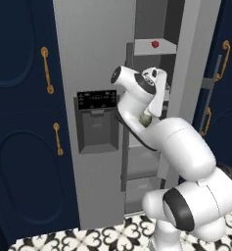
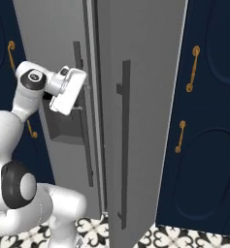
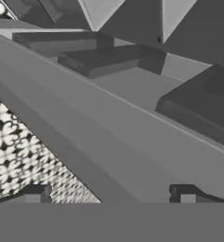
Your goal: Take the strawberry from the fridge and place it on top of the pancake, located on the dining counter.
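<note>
**Reaching into the open fridge**

The fridge [image 1: 95, 59] stands open; the arm is at its doorway, so the fetching step seems just begun. The pincer [image 3: 111, 194] has its jaws wide and holds nothing. The strawberry [image 1: 155, 44] lies on a shelf [image 1: 159, 47] above the pincer, apart from it. The next move probably needs raising the pincer and going deeper.

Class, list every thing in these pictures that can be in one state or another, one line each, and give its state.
fridge: right door swung open, left door with dispenser shut.
strawberry: sitting on an upper inner shelf, not held.
gripper: open, nothing between its fingers.
navy cabinets: doors shut.
</note>
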